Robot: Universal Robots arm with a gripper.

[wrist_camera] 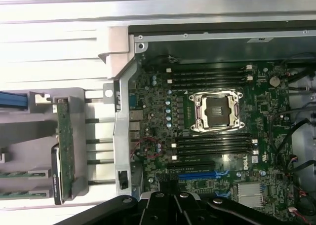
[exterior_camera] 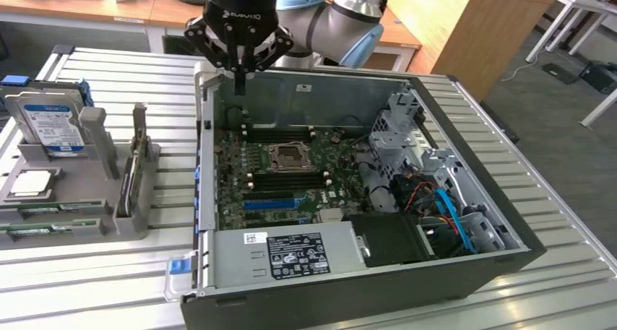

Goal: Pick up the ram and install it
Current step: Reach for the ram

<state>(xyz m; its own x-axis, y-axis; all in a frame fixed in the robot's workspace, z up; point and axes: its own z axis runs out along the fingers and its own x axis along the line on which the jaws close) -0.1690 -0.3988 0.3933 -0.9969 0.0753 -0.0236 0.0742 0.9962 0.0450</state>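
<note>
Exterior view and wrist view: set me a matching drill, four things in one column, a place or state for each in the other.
1 gripper
2 ram
3 hard drive
4 processor socket

A middle of the motherboard
B shut, above the case's rim
C green, in the grey rack
D upright, blue-white label

Pairs: 1-B, 2-C, 3-D, 4-A.

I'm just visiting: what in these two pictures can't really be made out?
- Exterior view: the ram sticks in the gray tray are cut off by the exterior view's left edge; their chips are too small to count.
- Exterior view: the hard drive label's print is too small to read.
- Exterior view: the power supply hides the motherboard part beneath it.
- Wrist view: the shut end effector covers the motherboard edge nearest it.
</note>
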